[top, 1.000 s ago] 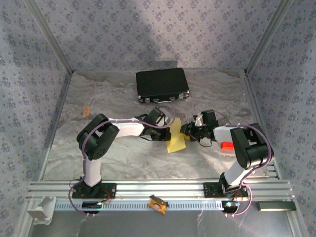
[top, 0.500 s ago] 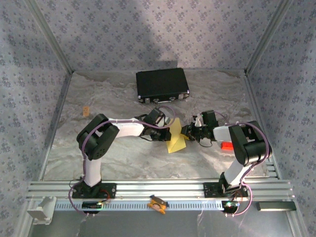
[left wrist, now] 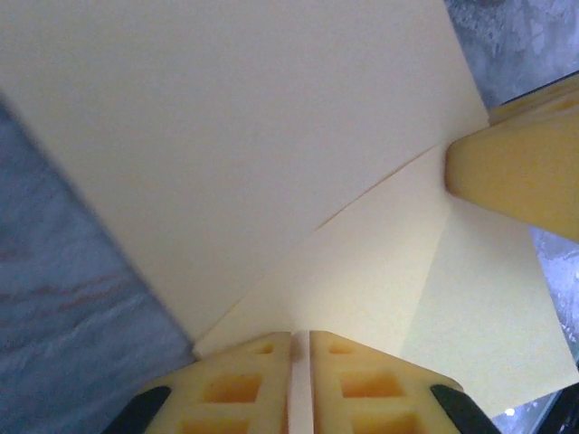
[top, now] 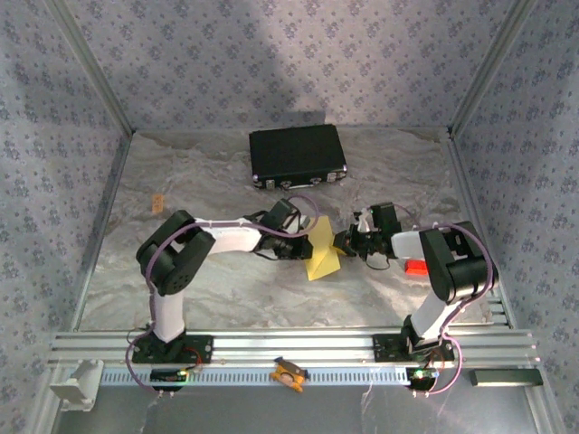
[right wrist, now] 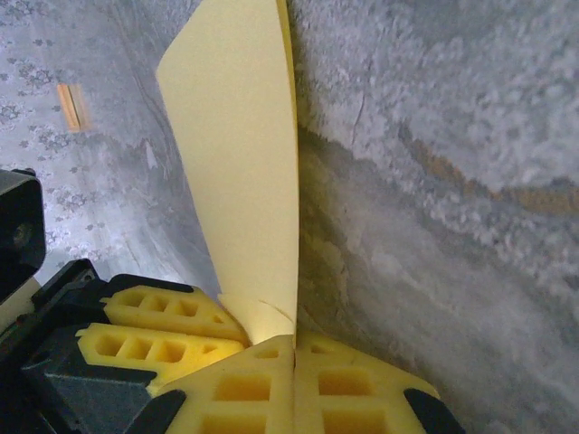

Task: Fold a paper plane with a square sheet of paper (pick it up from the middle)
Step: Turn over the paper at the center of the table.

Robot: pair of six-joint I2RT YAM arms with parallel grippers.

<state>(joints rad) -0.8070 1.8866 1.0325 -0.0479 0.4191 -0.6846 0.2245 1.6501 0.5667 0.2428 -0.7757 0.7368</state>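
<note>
Square sheet of paper [top: 322, 252] pinched in the near-closed right gripper only, the left [left wrist: 299, 348] opening.

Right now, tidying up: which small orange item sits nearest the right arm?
The red-orange block, beside the right arm's elbow; the orange clip lies on the front rail, between the bases.

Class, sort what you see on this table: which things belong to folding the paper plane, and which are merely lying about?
Belonging to the job:
- square sheet of paper, yellow, partly folded
- left gripper and right gripper, both at the sheet

Lying about:
- black case at the back
- small red object by the right arm
- small tan piece at the left
</note>
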